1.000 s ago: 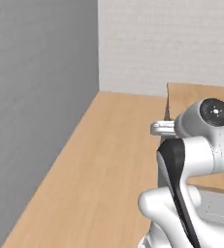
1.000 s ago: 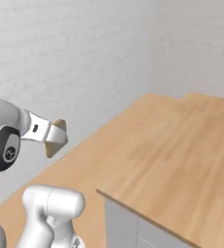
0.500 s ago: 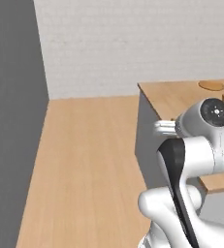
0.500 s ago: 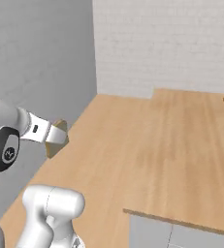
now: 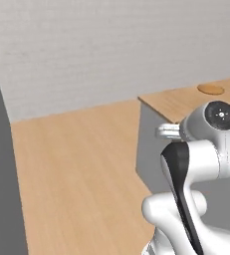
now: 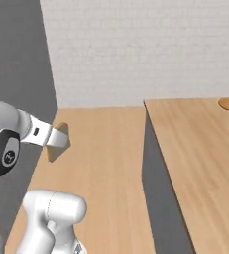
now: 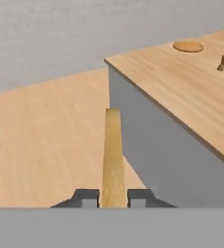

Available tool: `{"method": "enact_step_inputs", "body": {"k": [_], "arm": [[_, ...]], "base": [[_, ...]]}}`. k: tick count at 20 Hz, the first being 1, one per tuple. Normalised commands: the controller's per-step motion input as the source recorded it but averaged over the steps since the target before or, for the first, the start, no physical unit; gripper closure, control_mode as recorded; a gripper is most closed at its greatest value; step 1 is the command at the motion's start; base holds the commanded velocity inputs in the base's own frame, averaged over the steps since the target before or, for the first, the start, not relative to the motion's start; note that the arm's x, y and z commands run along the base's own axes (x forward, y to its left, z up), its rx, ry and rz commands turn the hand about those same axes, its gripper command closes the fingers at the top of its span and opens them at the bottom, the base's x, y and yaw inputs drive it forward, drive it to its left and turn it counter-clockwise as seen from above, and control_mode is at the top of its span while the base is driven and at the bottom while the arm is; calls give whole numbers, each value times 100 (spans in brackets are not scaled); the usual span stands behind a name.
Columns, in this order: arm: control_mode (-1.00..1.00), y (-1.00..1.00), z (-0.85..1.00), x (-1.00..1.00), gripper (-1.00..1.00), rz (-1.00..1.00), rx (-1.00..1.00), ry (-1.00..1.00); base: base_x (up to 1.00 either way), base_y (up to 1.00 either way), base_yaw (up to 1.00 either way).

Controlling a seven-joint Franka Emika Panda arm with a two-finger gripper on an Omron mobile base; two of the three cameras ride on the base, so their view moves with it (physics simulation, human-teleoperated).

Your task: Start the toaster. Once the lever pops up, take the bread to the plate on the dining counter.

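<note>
Hand view: a thin, flat, tan-golden bread (image 7: 113, 155) slice stands edge-on, clamped between the nearly closed pincer (image 7: 113, 197) fingertips above the wooden floor. Beyond, the round orange-brown plate (image 7: 188, 46) rests far off on the light-wood tabletop (image 7: 181, 82).

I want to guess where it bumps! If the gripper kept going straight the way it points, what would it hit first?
Probably the floor beside the counter, though depth is unclear. The gripper holds the bread edge-on, pointing past the counter's corner; the plate sits off to the side.
</note>
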Motion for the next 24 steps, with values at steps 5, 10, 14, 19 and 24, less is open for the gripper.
{"method": "enact_step_inputs", "body": {"k": [5,10,14,19,24], "arm": [[100,0,0,0,100,0,0,0],[100,0,0,0,100,0,0,0],[100,0,0,0,100,0,0,0],[100,0,0,0,100,0,0,0],[100,0,0,0,100,0,0,0]], "base": [[100,89,-53],[100,83,-53],[100,83,-54],[100,87,-55],[100,86,-57]]}}
